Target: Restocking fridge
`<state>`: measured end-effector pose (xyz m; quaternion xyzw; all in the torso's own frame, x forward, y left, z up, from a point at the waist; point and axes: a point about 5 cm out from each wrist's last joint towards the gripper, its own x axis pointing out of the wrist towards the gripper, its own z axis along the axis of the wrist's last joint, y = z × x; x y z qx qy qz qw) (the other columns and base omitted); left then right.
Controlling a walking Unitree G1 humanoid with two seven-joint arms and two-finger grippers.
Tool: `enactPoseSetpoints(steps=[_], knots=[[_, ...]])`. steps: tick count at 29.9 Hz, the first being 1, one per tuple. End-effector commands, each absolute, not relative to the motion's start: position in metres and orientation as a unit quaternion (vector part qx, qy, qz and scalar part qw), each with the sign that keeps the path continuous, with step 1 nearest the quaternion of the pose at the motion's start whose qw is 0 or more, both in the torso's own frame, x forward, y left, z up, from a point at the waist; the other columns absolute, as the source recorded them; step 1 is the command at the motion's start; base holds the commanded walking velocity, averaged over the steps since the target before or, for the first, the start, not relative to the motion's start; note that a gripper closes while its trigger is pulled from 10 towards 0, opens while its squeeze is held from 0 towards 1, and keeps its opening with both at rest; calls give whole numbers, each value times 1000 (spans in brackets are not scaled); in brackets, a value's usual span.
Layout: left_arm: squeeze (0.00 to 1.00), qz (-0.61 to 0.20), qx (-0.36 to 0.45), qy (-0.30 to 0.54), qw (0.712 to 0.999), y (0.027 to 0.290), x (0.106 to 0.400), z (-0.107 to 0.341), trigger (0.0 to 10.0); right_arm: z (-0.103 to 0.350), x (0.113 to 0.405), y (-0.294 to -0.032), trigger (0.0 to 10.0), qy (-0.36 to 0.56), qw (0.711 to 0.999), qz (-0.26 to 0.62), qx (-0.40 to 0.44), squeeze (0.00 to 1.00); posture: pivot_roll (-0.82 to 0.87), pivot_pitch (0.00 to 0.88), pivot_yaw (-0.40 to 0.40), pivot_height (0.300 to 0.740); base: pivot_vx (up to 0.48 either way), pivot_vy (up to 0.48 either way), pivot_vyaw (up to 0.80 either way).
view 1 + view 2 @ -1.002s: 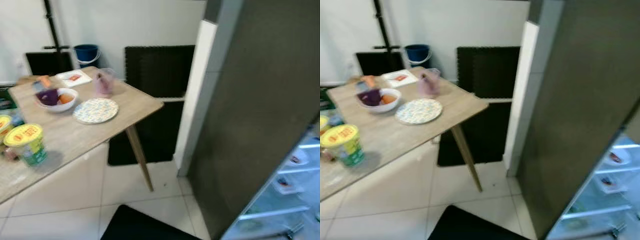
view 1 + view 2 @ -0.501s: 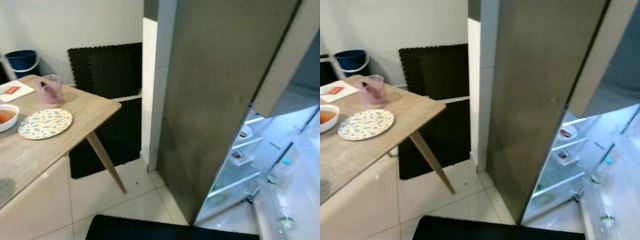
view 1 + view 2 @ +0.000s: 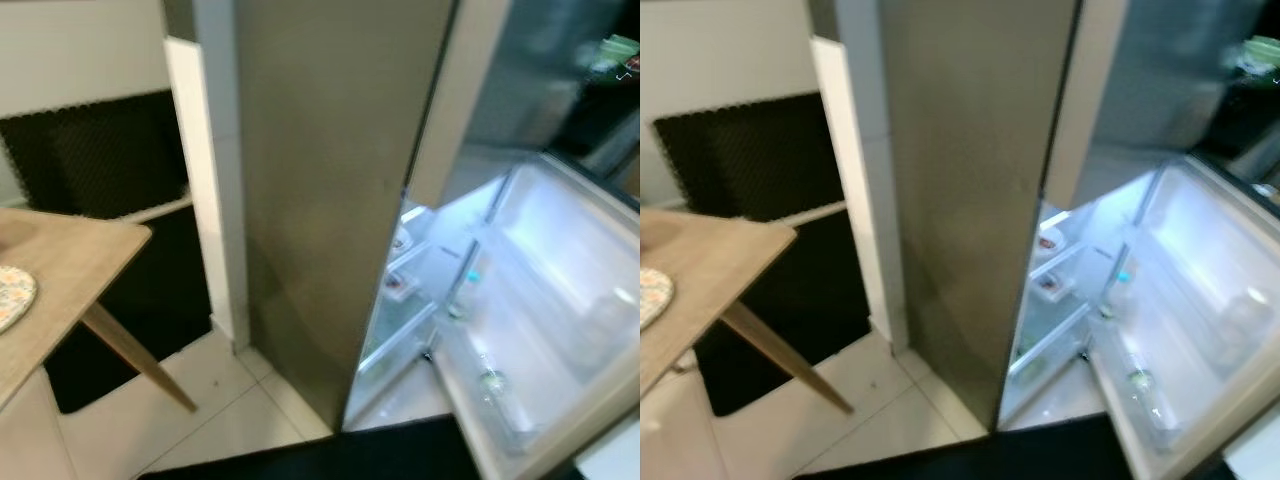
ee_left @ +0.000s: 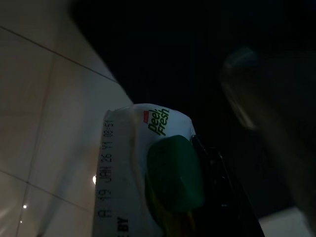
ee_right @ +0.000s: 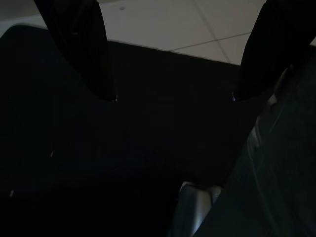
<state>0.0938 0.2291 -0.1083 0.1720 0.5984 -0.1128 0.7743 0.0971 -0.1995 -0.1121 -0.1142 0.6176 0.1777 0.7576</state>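
Two seemingly matte black fingers [image 5: 79,49]

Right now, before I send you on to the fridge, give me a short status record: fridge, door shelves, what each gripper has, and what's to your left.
fridge door: open, lit interior
door shelves: bottles lying in the door rack
left gripper: shut on a white carton with a green cap, held low over the floor tiles
right gripper: open, nothing between the fingers, above a dark mat
left side: wooden table, patterned plate at its edge
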Motion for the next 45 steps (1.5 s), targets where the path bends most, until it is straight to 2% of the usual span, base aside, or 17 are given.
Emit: enactPoseSetpoints(steps=[1, 6, 7, 8, 45], knots=[[0, -114, 175, 593, 778, 226, 99, -108, 0, -112, 101, -193, 10000, 609, 765, 184, -107, 0, -27, 0, 3, 740, 0, 0, -788], [0, -112, 176, 592, 778, 227, 99, -108, 0, -112, 101, -194, 10000, 609, 765, 184, -106, 0, -27, 0, 3, 740, 0, 0, -793], [0, -112, 176, 592, 778, 227, 100, -108, 2196, -112, 101, -194, 10000, 609, 764, 184, -107, 0, -27, 0, 3, 740, 0, 0, -800], [0, -112, 176, 593, 778, 227, 100, -108, 10000, -112, 101, -194, 10000, 609, 764, 184, -107, 0, -28, 0, 4, 740, 0, 0, -800], [0, -111, 174, 598, 775, 225, 94, -109, 10000, -112, 100, -195, 10000, 608, 765, 181, -111, 0, -28, 0, 4, 740, 0, 0, -790]])
